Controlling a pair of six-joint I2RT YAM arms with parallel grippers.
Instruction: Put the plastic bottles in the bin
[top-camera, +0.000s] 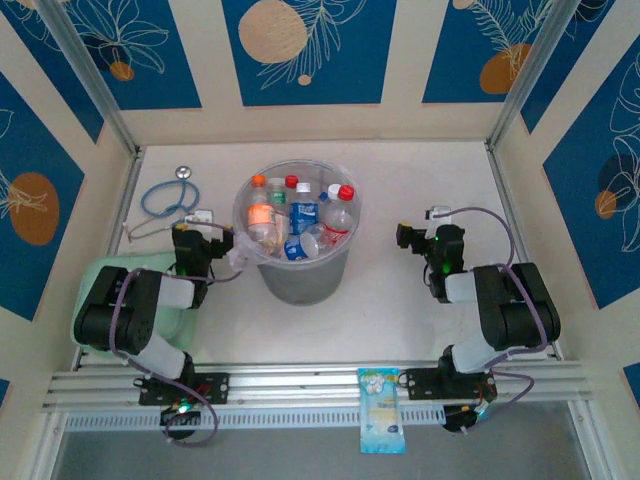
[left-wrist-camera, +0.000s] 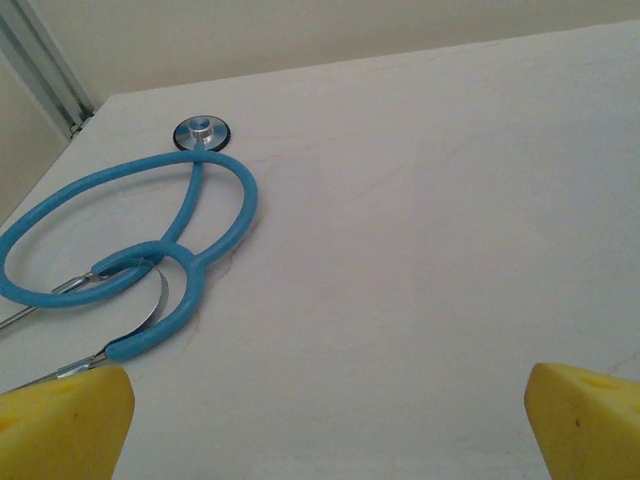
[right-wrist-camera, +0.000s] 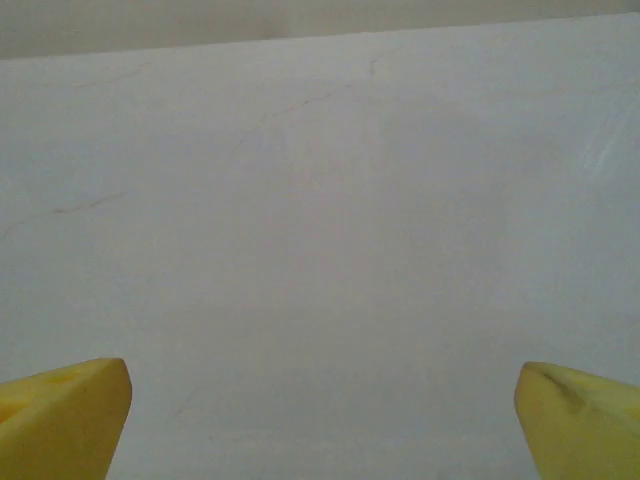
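The small clear plastic bottles (top-camera: 300, 225) with coloured caps sit inside the big round grey-white bin (top-camera: 300, 285), seen from above. Left wrist: the left gripper (left-wrist-camera: 320, 420) is wide and empty, near a blue stethoscope (left-wrist-camera: 130, 250). Right wrist: the right gripper (right-wrist-camera: 320, 415) is wide and empty. Best look for leftovers and not bump the bin.

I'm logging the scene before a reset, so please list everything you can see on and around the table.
plastic bottles: several, exact count unclear; clear with mixed labels and caps; inside the bin
bin: one; translucent grey-white; table centre
stethoscope: one; blue; far left of the table
pad: one; pale green; under the left arm
packet: one; blue-and-white; on the near rail
table: one; white
left fingers: two; yellow; apart, near the stethoscope
right fingers: two; yellow; apart, over bare table
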